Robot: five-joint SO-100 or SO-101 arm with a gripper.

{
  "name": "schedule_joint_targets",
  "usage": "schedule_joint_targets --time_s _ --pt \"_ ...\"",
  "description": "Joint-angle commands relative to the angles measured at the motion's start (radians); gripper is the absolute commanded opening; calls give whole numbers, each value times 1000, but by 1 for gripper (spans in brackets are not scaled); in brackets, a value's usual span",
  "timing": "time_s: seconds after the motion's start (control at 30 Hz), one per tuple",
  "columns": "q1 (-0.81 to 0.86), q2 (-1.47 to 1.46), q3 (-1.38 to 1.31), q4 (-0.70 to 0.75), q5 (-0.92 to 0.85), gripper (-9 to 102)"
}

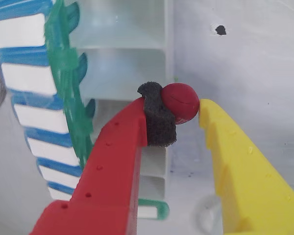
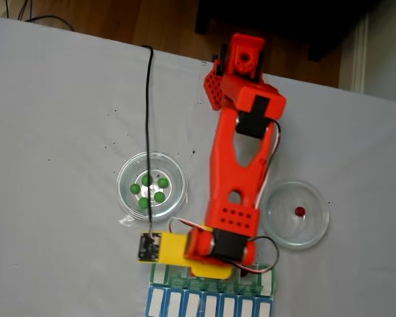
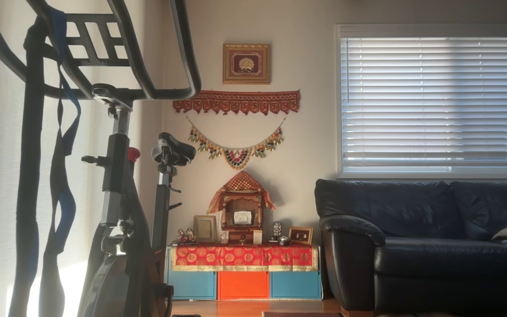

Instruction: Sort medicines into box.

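In the wrist view my gripper (image 1: 179,108) is shut on a glossy red medicine ball (image 1: 182,100), pinched between the black foam pad on the red finger (image 1: 118,156) and the yellow finger (image 1: 235,156). The ball hangs just above the white compartments of the box (image 1: 132,46), near their right wall, with the translucent green lids (image 1: 63,83) flipped open to the left. In the fixed view the red arm (image 2: 234,172) reaches down over the box (image 2: 267,282) at the bottom edge. One red ball (image 2: 299,212) lies in the right glass dish. Several green balls (image 2: 149,189) lie in the left dish.
The blue-and-white organizer row (image 2: 208,305) adjoins the box on its far side from the arm. Two round glass dishes (image 2: 125,173) (image 2: 320,231) flank the arm. A black cable (image 2: 148,119) runs across the grey table. The other view shows a living room.
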Motion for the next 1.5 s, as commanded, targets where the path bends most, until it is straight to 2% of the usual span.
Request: schedule_joint_targets --time_s 0.0,0.1,0.2,0.27,0.47,0.83,1.13,1.47 --pt "15 77 -118 49 -32 1" --pt "15 123 -41 38 -61 1" --pt "0 278 186 -120 -66 1" --pt "0 302 219 -138 -71 1" --pt "15 235 109 -114 -55 1" --pt "40 -23 -255 -18 -32 1" --pt "15 14 -146 -104 -23 1" --pt "0 -51 -141 -135 -44 1"
